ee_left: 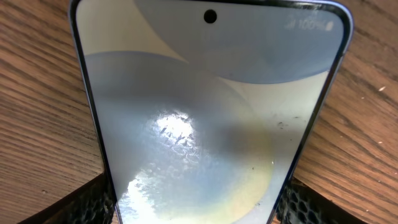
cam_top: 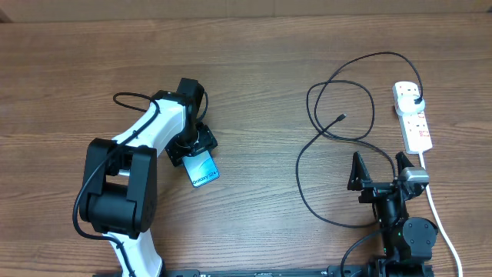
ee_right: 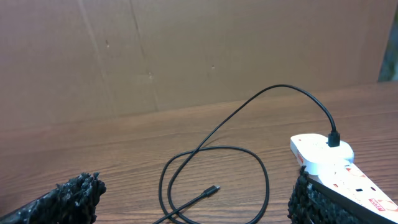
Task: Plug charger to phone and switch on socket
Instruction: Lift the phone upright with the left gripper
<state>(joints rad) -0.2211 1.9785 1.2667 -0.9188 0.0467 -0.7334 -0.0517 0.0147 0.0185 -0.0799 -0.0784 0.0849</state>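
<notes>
Left of centre on the bench (cam_top: 254, 61), the phone (cam_top: 203, 170) lies screen up, seemingly pinched at its edges by the left end effector (cam_top: 194, 156). Well to the right, the charger (cam_top: 340, 117) loops loose, its plug head in the socket (cam_top: 415, 127), near the spread right end effector (cam_top: 380, 171).

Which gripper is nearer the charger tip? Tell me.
Right. The right gripper sits open just short of the tip, which lies ahead of it; the left gripper is far off on the other side, holding the phone.
</notes>
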